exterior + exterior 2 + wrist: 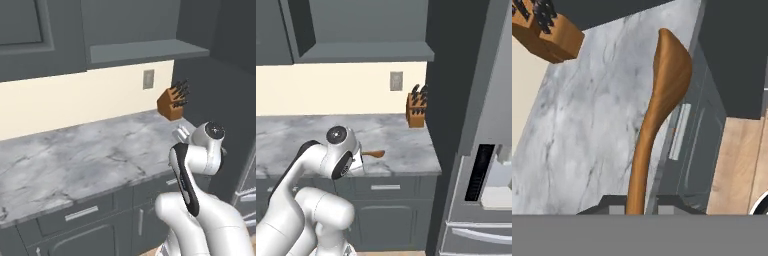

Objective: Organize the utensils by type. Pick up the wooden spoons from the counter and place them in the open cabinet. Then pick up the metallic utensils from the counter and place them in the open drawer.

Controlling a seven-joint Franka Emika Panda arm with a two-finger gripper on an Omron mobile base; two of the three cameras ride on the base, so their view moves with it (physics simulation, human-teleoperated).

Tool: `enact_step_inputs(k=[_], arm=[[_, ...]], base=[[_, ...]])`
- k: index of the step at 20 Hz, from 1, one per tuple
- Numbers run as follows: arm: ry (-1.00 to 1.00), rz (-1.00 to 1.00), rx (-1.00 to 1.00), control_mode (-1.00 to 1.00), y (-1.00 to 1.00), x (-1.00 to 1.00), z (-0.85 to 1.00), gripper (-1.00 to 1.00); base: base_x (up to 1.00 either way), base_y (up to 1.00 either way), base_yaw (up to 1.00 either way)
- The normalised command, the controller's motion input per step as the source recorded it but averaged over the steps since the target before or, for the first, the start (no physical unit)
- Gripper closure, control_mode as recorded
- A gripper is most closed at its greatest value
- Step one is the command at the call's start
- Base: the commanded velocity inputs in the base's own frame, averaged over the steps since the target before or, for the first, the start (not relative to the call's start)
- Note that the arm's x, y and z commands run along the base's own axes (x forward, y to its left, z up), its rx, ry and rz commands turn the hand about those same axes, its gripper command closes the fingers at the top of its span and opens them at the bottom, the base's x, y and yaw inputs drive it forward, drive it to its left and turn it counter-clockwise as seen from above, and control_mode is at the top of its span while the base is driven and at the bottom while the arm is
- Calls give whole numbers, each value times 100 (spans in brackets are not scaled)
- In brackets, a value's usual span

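Observation:
My gripper (637, 207) is shut on the handle of an all orange-brown wooden spoon (662, 95). The spoon sticks out past the fingers, its bowl over the front edge of the marble counter (582, 130). In the right base view the spoon (374, 153) pokes out to the right of the arm's wrist, just above the counter (401, 135) near its front edge. The open cabinet (145, 50) with its lighter grey shelf hangs above the counter (75, 155), and its shelf (361, 50) is up and left of the hand. The metallic utensils and the drawer are out of view.
A brown knife block (172, 102) with black handles stands at the counter's far right corner, and the knife block (416, 111) sits against a dark tall panel. A steel fridge (481, 190) stands to the right. Shut lower drawers and doors with silver handles (385, 187) run below the counter.

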Motion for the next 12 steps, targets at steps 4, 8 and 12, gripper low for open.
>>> enact_step_inputs(k=[4, 8, 12], arm=[[0, 0, 0, 100, 0, 0, 0, 100], [0, 0, 0, 100, 0, 0, 0, 100], [0, 0, 0, 100, 0, 0, 0, 100]], base=[[53, -2, 31], [44, -19, 37], [28, -12, 41]])
